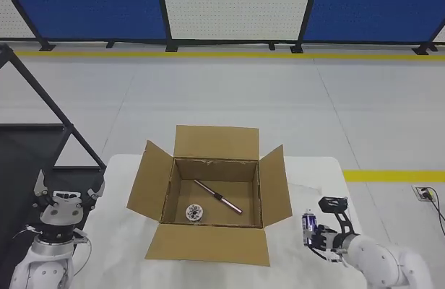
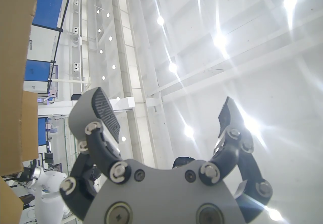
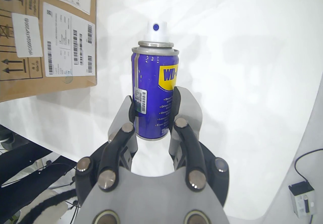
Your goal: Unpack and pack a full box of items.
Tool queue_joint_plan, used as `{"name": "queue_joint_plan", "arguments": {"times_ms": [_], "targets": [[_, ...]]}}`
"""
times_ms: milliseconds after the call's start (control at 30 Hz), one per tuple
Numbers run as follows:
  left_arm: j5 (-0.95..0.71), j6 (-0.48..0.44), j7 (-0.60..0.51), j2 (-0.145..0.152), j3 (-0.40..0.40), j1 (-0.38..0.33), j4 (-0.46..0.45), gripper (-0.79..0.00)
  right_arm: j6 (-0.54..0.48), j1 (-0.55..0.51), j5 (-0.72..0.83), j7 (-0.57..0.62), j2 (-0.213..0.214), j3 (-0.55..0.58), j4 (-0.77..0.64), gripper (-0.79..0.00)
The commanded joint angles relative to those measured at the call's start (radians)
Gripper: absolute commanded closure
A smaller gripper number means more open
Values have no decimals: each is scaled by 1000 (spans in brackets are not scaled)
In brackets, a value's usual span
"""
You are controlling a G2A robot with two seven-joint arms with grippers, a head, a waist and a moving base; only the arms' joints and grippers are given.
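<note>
A white tabletop [image 1: 313,189] carries the open box [image 1: 208,244]. The right hand [image 3: 154,102] is clamped on a blue can [image 3: 151,76] beside it; the left hand [image 2: 164,109], fingers [image 2: 106,111] apart, faces the lit ceiling [image 2: 227,20]. Blue panels [image 1: 92,18] edge the grey floor [image 1: 208,94].

The top camera sits above the arms and looks steeply down on the table [image 1: 309,202] and the open box [image 1: 215,141], with blue panels [image 1: 92,18] far behind. The left wrist camera tilts up at the ceiling [image 2: 227,33], the left gripper [image 2: 166,109] close in front. The right wrist camera looks along the right gripper [image 3: 154,104], very near the spray can [image 3: 151,71]. All three views share the box; the top and right wrist views also share the spray can and table.
</note>
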Motion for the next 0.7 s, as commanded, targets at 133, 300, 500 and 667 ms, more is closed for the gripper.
{"name": "queue_joint_plan", "arguments": {"times_ms": [133, 300, 500, 667], "targets": [[0, 0, 0, 0, 0, 0, 0, -785, 45, 74, -38, 67, 2, -68, 78, 0], [0, 0, 0, 0, 0, 0, 0, -785, 59, 113, -50, 85, 3, -105, 117, 0], [0, 0, 0, 0, 0, 0, 0, -785, 90, 143, -72, 76, 3, -140, 165, 0], [0, 0, 0, 0, 0, 0, 0, -785, 100, 170, -78, 71, 3, -163, 211, 0]]}}
